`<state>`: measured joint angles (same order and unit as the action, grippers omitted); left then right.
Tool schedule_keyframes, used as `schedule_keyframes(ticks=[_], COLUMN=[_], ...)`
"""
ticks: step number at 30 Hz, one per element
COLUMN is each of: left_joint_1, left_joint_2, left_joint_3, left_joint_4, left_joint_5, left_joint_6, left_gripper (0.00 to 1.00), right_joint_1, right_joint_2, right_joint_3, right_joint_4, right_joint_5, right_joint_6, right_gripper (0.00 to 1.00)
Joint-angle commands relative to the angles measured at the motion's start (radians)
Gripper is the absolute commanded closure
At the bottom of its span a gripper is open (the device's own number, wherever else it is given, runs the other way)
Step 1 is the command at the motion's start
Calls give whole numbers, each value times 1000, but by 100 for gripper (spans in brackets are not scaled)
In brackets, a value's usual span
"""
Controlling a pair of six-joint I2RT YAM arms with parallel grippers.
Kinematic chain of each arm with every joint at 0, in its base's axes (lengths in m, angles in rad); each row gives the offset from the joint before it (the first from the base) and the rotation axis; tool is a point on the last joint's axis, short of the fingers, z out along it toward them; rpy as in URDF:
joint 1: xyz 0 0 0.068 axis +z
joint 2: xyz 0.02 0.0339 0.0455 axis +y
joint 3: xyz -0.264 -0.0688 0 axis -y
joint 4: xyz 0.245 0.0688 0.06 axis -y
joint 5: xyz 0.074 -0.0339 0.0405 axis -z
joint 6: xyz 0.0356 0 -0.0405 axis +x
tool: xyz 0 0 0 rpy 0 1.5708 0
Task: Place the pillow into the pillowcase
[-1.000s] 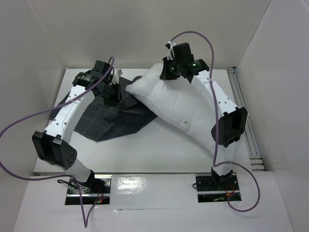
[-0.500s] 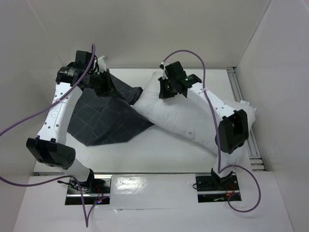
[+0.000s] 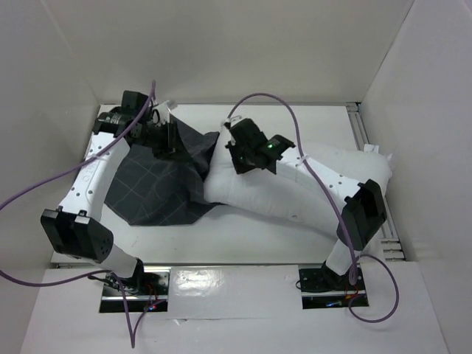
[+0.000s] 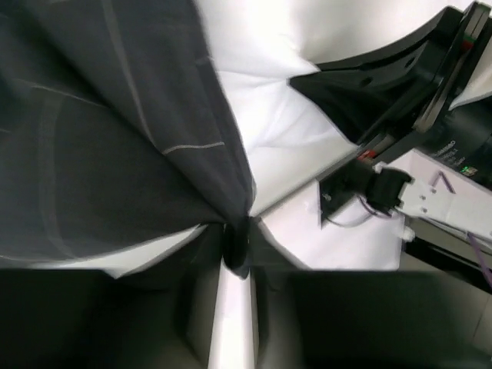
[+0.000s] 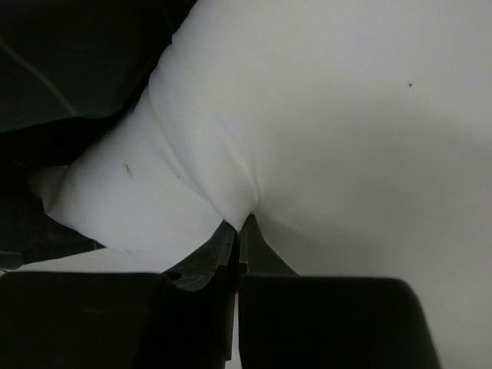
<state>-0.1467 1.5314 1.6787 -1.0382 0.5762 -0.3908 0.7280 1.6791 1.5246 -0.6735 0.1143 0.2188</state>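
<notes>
The white pillow (image 3: 295, 188) lies across the right half of the table, its left end against the pillowcase (image 3: 155, 184), a dark grid-lined cloth spread at the left. My left gripper (image 3: 171, 136) holds the pillowcase's far edge raised; in the left wrist view the dark cloth (image 4: 100, 138) bunches between the tips of that gripper (image 4: 237, 242), with the pillow (image 4: 269, 131) just beyond. My right gripper (image 3: 237, 158) is at the pillow's left end. In the right wrist view it (image 5: 243, 223) is shut on a pinch of pillow fabric (image 5: 330, 115), and the pillowcase (image 5: 69, 54) is dark at the upper left.
White walls enclose the table on the left, back and right. A metal rail (image 3: 372, 169) runs along the right edge. Purple cables (image 3: 44, 184) loop off both arms. The pillow's right end presses toward the right wall.
The right arm has brought the pillow down and toward the front, so it now lies flatter with its end at the pillowcase. The left gripper has lifted the pillowcase edge slightly.
</notes>
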Motion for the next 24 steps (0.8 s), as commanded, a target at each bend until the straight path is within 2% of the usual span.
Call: schedule_keyframes(ticks=[1,3,4,5,6,8,11,14,15,18,21,24], left_joint_1=[-25,-25,-25,-25,-25,-16,-16,-16,-27,-36,-47,-68], left_joint_2=[-48,-48,-48,-48,-33,-8,57,159,186,268,381,470], left_joint_3=[-121,-137,-122,-107,-73,-50,-25,36,45,114,197,259], left_joint_4=[3,3,3,3,3,32,87,108,109,128,151,152], left_joint_5=[125,105,87,58,41,11,-71,-196,-285,-361,-380,-342], left_joint_6=[84,93,93,93,80,53,1,-34,-49,-59,-49,-40], left_gripper=[62,51,41,20,16,14,17,18,18,20,21,12], right_joint_1=[74,74,74,74,74,83,83,83,83,83,83,83], right_joint_2=[-2,-25,-42,-51,-65,-77,-87,-96,-96,-96,-87,-78], right_joint_3=[-76,-118,-147,-159,-170,-185,-207,-218,-218,-218,-208,-189], right_joint_4=[-23,-5,8,23,23,34,34,43,43,43,43,34], right_joint_5=[33,22,22,6,5,-4,-4,-16,-16,-25,-25,-25], right_joint_6=[50,63,73,73,73,73,82,82,82,82,82,82], right_gripper=[100,100,100,100,100,100,100,100,100,100,100,100])
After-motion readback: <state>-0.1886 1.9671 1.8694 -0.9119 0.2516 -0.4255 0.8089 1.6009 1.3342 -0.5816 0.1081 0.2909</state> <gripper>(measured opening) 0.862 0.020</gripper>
